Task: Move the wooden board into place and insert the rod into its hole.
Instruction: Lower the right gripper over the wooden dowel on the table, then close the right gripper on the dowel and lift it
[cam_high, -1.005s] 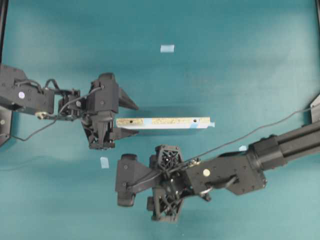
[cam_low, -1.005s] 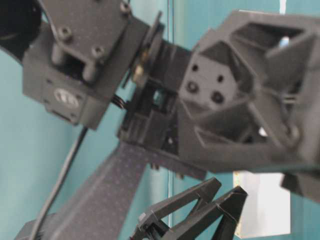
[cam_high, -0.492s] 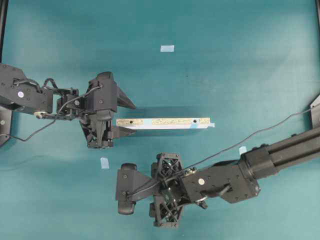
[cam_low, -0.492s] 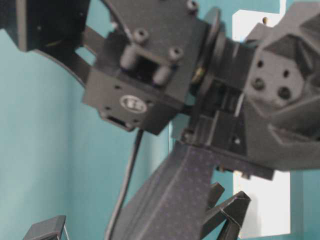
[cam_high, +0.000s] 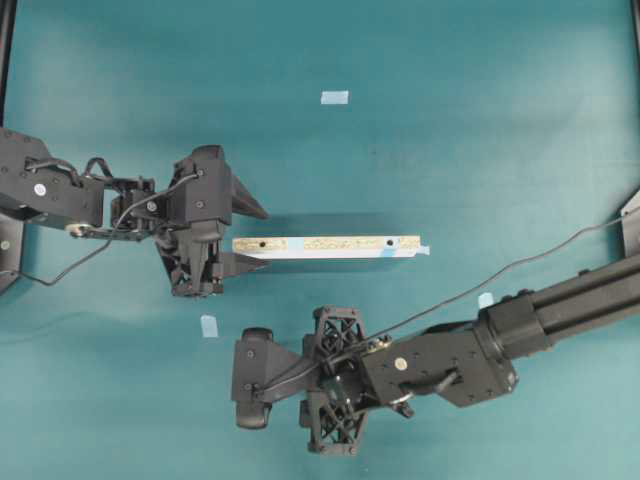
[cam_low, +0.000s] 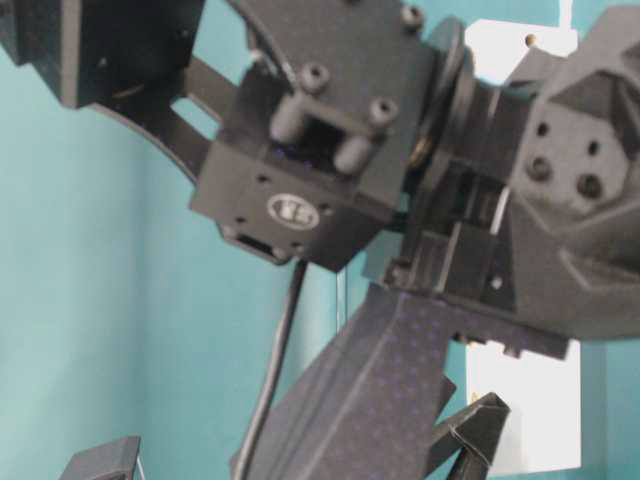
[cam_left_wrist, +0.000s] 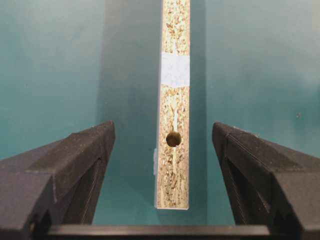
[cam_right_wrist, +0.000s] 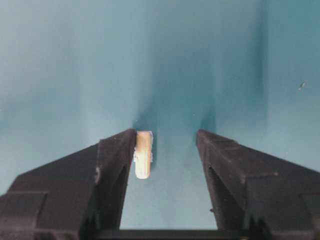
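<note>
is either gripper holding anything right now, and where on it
Nothing is held. The rod lies between the right gripper's open jaws, beside one finger; the board sits between the left's.

Overhead view straight down, table-level view close behind arms, wrist views along fingers

From overhead you can't see the rod; the right arm (cam_high: 400, 365) covers that patch of table. At table level, blurred black arm parts fill your view, and only slivers of the wooden board (cam_low: 525, 410) show behind them. The left wrist view cuts the board's far end at its top edge. Both wrist views crop the fingers (cam_right_wrist: 112, 170) at the bottom.
</note>
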